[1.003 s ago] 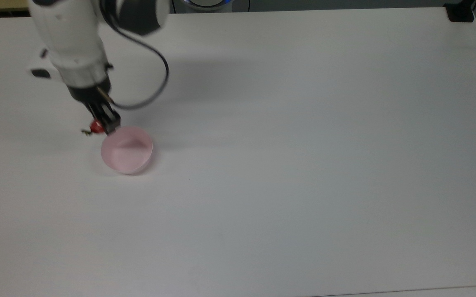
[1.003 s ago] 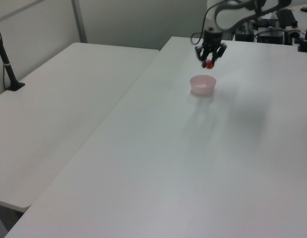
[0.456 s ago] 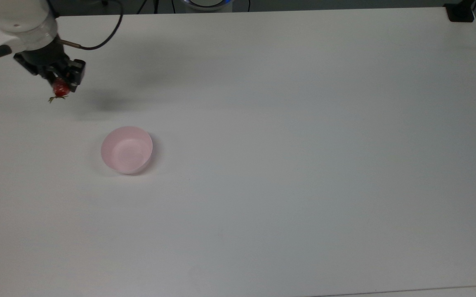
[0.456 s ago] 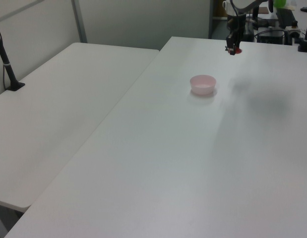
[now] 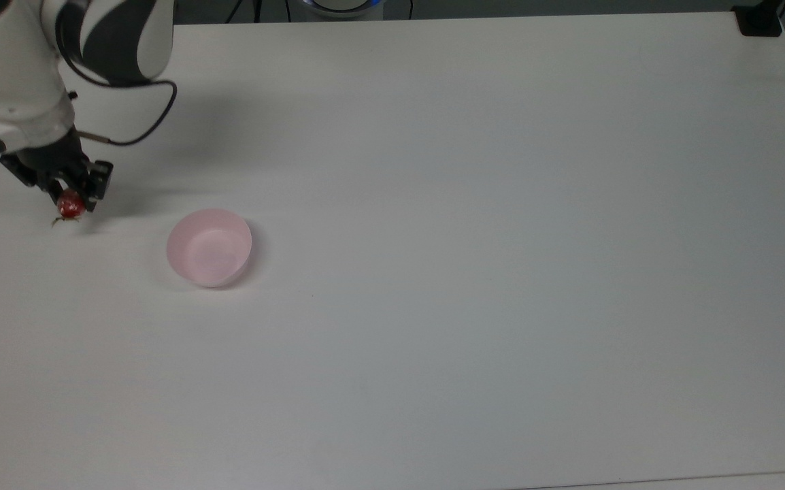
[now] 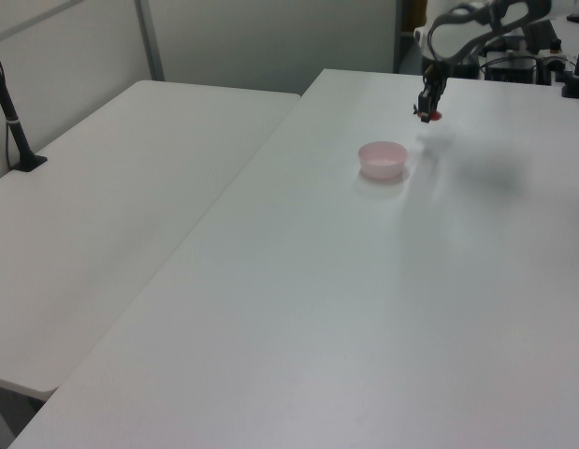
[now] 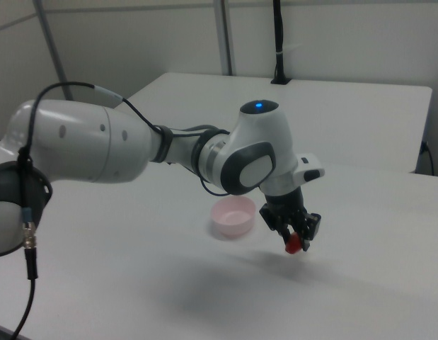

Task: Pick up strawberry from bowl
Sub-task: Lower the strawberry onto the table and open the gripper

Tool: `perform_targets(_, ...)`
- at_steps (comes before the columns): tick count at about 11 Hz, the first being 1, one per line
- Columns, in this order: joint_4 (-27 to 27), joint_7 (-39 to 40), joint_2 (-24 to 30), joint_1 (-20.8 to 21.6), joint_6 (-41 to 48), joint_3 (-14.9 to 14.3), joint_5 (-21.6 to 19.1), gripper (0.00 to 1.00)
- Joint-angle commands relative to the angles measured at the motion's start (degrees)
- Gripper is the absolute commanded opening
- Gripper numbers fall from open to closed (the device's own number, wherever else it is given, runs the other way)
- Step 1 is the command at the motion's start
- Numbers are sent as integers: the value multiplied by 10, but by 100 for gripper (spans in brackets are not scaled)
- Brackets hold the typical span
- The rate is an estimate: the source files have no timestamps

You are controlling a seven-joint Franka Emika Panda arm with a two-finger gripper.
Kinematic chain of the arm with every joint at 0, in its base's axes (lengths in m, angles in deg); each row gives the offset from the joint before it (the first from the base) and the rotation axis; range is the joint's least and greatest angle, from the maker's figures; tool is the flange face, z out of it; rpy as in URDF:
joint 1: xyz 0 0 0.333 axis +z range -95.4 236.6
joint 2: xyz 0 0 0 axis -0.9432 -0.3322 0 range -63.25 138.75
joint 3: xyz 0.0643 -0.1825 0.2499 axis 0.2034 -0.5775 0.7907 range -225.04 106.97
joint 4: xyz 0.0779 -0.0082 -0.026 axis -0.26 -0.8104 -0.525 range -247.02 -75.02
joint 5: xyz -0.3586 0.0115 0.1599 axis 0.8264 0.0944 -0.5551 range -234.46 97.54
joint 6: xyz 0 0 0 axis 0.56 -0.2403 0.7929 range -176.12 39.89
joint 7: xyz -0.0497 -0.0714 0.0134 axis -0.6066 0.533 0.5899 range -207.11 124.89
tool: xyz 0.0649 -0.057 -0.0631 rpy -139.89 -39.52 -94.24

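The red strawberry [image 5: 70,205] hangs in my gripper [image 5: 71,201], which is shut on it, just above the white table at the top view's left. Its green cap points to the top view's lower left. The pale pink bowl [image 5: 209,246] stands empty on the table, well to the right of the gripper in the top view. In the left view the gripper [image 6: 427,112] holds the strawberry [image 6: 433,116] beyond and to the right of the bowl [image 6: 383,159]. In the right view the strawberry [image 7: 296,243] sits between the fingertips [image 7: 308,230], to the right of the bowl [image 7: 233,216].
The white table [image 5: 474,272] stretches wide and bare to the top view's right. A second white table [image 6: 102,243] adjoins it on the left view's left, with a black post [image 6: 10,112] on it. A black clamp [image 5: 758,19] sits at the top view's far right corner.
The gripper carried the strawberry away from the bowl's rim toward the top view's upper left, then came lower and nearer the table, ending left of the bowl.
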Motion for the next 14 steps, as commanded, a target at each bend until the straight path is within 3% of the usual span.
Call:
perform_targets(1,43,33,-45,4,-3,-1,12,48)
perform_targets(2,43,35,-48,6,-3,-1,12,48)
perform_targets(3,43,31,-48,6,-3,-1,12,62)
perform_targets(4,43,28,-48,7,-3,-1,10,84)
perform_targets(5,43,14,-47,7,-3,-1,8,100)
perform_targets(7,43,-16,-41,8,-3,0,10,100)
perform_targets(9,40,-38,1,9,10,4,2,100)
perform_targets(12,40,-81,84,51,138,5,0,100)
perform_targets(14,39,-180,146,83,234,5,1,100)
